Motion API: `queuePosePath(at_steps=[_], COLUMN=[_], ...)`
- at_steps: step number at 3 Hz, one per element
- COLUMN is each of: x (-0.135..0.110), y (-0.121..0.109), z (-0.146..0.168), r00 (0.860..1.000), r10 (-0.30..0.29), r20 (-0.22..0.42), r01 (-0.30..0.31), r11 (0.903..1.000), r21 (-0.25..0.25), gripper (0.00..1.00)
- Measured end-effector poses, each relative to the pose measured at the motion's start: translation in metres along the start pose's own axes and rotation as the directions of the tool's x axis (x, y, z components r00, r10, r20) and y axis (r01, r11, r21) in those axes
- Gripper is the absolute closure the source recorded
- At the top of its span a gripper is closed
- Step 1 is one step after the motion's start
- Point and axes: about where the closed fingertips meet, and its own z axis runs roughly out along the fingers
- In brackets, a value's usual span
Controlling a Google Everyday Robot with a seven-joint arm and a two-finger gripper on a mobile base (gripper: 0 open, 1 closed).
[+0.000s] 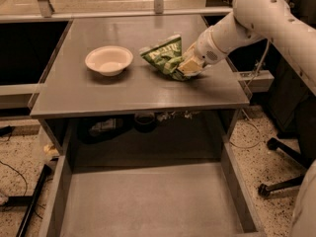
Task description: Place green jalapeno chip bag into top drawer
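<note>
The green jalapeno chip bag (pixel 164 56) is crinkled and tilted up at the right of the grey tabletop (pixel 98 90), its left end raised. My gripper (pixel 186 66) is shut on the bag's right end, just above the table, with the white arm reaching in from the upper right. The top drawer (pixel 148 201) is pulled open below the table's front edge; its flat grey floor is bare.
A cream round bowl (pixel 109 59) sits on the tabletop left of the bag. Dark items lie on a shelf under the table (pixel 123 125). An office chair base (pixel 286 167) stands on the speckled floor at right.
</note>
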Motion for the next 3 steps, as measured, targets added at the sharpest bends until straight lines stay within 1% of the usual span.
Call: queuePosePath(at_steps=[1,2,3], x=[0.0,-0.003,-0.01], y=[0.0,0.008,0.019], z=[0.0,-0.014,-0.038], r00=[1.0,1.0,0.999], r10=[0.0,-0.013,-0.039], r20=[0.0,-0.001,0.01], r01=[0.0,0.013,0.039], r11=[1.0,0.9998,0.9984], r21=[0.0,0.013,0.041], gripper=[1.0,1.0,1.0])
